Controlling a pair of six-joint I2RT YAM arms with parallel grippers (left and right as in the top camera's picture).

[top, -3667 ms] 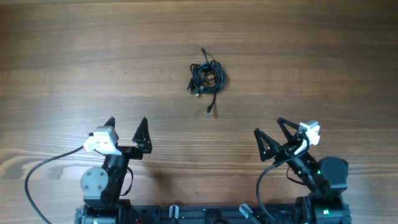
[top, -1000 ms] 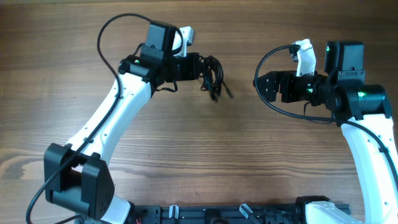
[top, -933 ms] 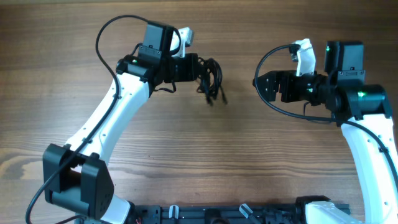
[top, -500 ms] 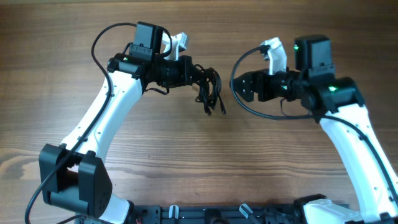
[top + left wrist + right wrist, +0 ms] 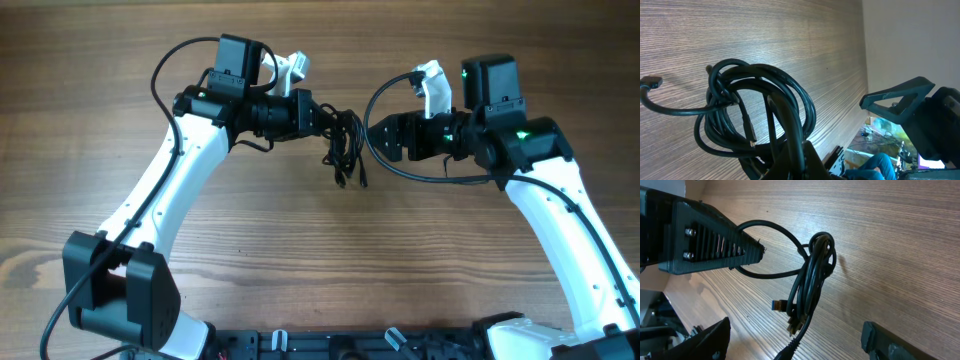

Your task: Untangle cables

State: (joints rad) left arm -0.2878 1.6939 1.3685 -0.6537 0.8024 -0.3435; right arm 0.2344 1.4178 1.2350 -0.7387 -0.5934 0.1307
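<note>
The cables (image 5: 346, 146) are a bundle of thin black looped cords hanging above the wooden table, plug ends dangling. My left gripper (image 5: 323, 117) is shut on the top of the bundle; in the left wrist view a strand runs down between its fingers (image 5: 807, 160) and the loops (image 5: 760, 107) spread above. My right gripper (image 5: 372, 138) is open just right of the bundle. In the right wrist view the cables (image 5: 812, 280) hang between its spread fingers (image 5: 705, 340), with a blue plug (image 5: 778, 305) sticking out. I cannot tell whether the right fingers touch the cords.
The wooden table (image 5: 300, 260) lies under both arms. The left arm's finger (image 5: 710, 242) shows in the right wrist view, close to the loops. Thick black arm wires (image 5: 165, 60) arc over each wrist.
The right arm has swung left until its open jaws stand beside the hanging bundle. The left arm has shifted slightly right and toward the front with the cables.
</note>
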